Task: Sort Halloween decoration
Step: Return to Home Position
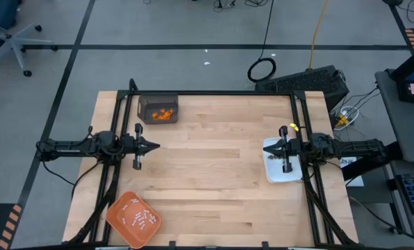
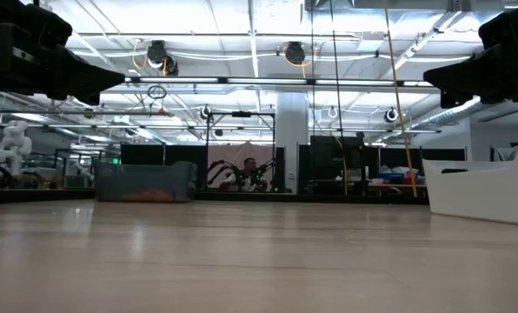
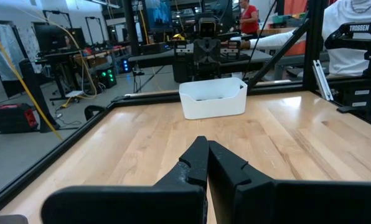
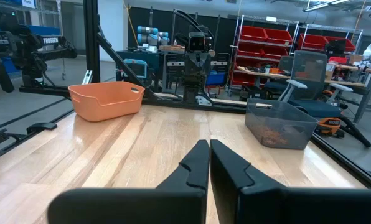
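While left pincer [image 1: 155, 146] and right pincer [image 1: 267, 148] sit pressed together, orange tray [image 1: 114, 212] lower left holds white sticks [image 1: 139, 219]; grey bin [image 1: 143, 104] upper left, orange bits [image 1: 165, 114].

From above I see a grey floor [image 1: 158, 21] crossed by black tape lines [image 1: 158, 46], with an office chair [image 1: 9, 38] off to the left and a coiled black cable [image 1: 262, 69] lying beyond the wooden table [image 1: 221, 173]. A dark desk [image 1: 391, 111] stands at the right. My low view shows a white column [image 2: 289, 139] under bright ceiling lights [image 2: 253, 43]. Shelves of red bins [image 4: 260, 37] stand farther back in the room.
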Available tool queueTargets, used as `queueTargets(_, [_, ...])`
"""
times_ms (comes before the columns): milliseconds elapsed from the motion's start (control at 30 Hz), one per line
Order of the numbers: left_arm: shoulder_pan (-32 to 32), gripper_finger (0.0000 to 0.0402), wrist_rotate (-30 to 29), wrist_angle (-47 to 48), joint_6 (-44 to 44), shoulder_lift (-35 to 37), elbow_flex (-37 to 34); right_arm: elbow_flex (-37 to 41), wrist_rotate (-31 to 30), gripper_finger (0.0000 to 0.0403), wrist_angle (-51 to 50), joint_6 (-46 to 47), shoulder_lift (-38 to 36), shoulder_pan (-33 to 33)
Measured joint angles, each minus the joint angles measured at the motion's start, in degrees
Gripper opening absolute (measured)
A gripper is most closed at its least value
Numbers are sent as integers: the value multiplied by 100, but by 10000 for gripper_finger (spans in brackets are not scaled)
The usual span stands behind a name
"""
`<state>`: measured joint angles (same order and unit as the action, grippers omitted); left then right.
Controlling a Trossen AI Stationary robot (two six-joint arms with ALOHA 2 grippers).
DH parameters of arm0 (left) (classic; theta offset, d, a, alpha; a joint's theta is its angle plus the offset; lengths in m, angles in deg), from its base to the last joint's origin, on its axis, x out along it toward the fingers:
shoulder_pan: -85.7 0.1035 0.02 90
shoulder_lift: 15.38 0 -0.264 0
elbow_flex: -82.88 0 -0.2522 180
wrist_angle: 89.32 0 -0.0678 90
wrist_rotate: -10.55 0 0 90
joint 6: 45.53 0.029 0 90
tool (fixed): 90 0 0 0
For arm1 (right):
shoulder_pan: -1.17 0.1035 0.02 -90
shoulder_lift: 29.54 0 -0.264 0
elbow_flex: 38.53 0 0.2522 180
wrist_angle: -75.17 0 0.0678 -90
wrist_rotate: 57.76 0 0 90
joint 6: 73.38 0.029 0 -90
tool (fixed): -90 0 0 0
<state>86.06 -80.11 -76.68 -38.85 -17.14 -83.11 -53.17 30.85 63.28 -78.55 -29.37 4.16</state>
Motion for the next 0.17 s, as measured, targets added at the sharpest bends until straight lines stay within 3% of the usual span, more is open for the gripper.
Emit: queueTargets(167, [0,11,2,0,0,2,2,0,-1,0,1,0,-1,1])
